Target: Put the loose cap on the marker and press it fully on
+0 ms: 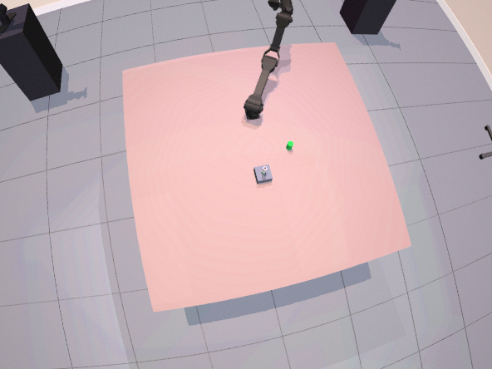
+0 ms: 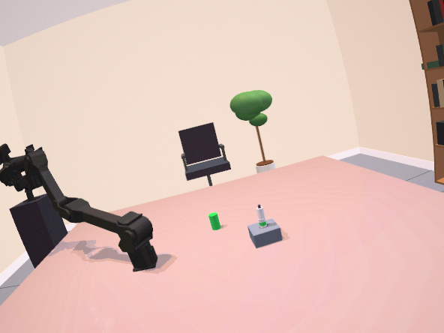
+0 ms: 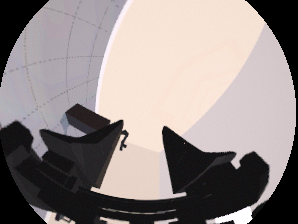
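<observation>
Green and cylindrical, the cap [image 1: 290, 145] [image 2: 214, 221] stands beside the grey rectangular holder block [image 1: 263, 181] [image 2: 265, 236]. The white marker [image 1: 264, 169] [image 2: 260, 214] stands uncapped in that block. Well away from it, the black fingers are spread, holding nothing; grasping, fitting and pressing remain.

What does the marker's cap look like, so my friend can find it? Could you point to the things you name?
On the big pink table [image 1: 199, 233] [image 2: 225, 292], look near the small grey block [image 1: 258, 176] [image 2: 266, 238]. The cap [image 1: 289, 145] [image 2: 214, 221] is the little bright green cylinder standing alone, while the white marker [image 1: 264, 169] [image 2: 260, 213] stands in the block.
</observation>
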Controlling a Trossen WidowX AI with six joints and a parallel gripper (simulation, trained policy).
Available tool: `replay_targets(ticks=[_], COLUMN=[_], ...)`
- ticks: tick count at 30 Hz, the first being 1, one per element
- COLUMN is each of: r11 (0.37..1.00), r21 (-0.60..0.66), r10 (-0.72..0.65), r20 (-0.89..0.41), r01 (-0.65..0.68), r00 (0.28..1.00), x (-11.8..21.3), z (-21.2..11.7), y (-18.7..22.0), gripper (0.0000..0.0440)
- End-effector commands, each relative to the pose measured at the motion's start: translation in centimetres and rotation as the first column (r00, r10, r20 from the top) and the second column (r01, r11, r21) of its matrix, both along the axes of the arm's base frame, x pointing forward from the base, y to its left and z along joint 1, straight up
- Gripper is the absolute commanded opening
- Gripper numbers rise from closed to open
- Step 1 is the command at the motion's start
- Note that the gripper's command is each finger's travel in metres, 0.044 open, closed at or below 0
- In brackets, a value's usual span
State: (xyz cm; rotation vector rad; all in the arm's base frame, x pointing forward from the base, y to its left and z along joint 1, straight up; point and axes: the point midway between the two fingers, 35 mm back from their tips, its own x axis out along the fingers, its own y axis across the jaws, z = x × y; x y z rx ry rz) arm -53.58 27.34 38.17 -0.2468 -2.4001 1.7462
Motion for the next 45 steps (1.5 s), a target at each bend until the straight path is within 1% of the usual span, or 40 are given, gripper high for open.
replay_targets(ticks=[1, 18, 32, 45], r11=[0.999, 0.986, 0.973, 0.961], r21=[0.038, 0.137, 0.185, 0.212], r10=[-0.019, -0.055, -0.053, -0.039], r20=[-0.048, -0.254, -0.406, -0.531], r01=[0.02, 0.093, 0.139, 0.177], r00=[0.999, 0.966, 0.912, 0.847], x=[0.3, 1.2, 2.6, 4.3], z=[1.5, 7.3, 11.5, 15.0], y=[-0.1, -1.6, -3.6, -5.6], gripper=[0.0266, 0.0294, 0.0293, 0.0292])
